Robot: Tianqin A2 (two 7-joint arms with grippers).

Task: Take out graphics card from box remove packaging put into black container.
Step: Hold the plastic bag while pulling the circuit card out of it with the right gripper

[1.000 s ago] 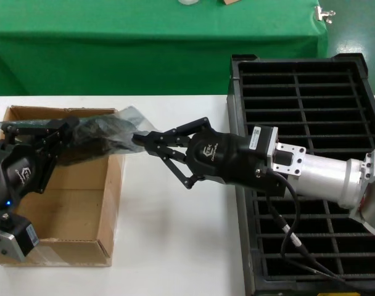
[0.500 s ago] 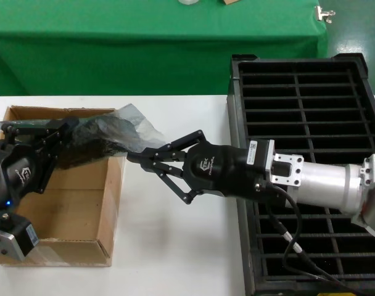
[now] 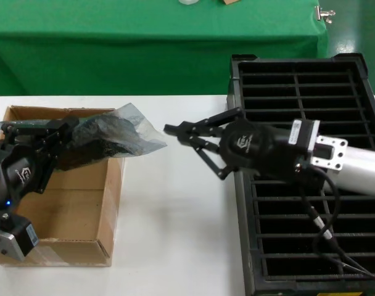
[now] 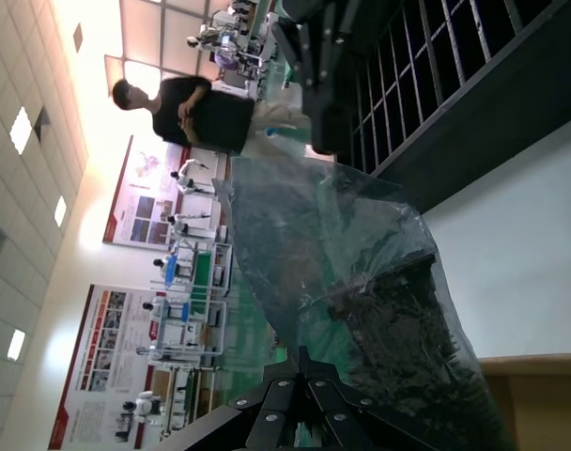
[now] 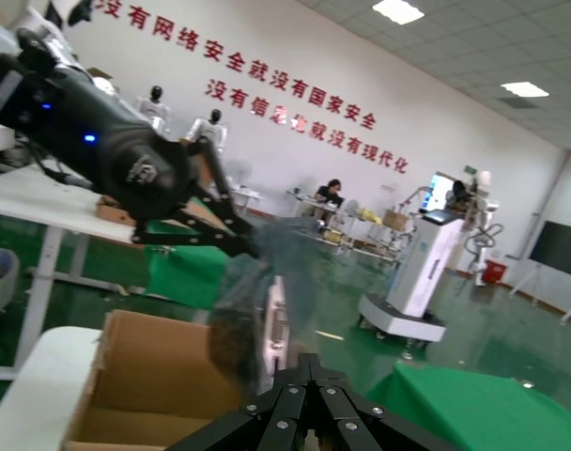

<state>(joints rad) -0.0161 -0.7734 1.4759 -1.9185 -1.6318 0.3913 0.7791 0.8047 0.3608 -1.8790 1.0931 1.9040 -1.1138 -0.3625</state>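
Head view: left claw [image 3: 59, 137] clenches the bagged graphics card [image 3: 92, 143] over the box [image 3: 82, 213]; right claw [image 3: 175, 130], closed on nothing, hangs beside the anti-static bag [image 3: 135, 132], above the bench [image 3: 175, 246].

Wrist views: bag [image 4: 351, 272] on the card [image 5: 278, 329]; stripping is in hand, needing a regrip.

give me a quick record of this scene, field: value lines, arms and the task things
left gripper: over the box, shut on the bag's near end
right gripper: over the white table, between bag and crate, shut, holding nothing
bag: grey, crinkly, held above the box rim, free end pointing toward the right gripper
card: dark shape inside the bag, not out
box: open cardboard, on the robot's left
crate: black, slotted, on the right; visible slots look empty
table: white
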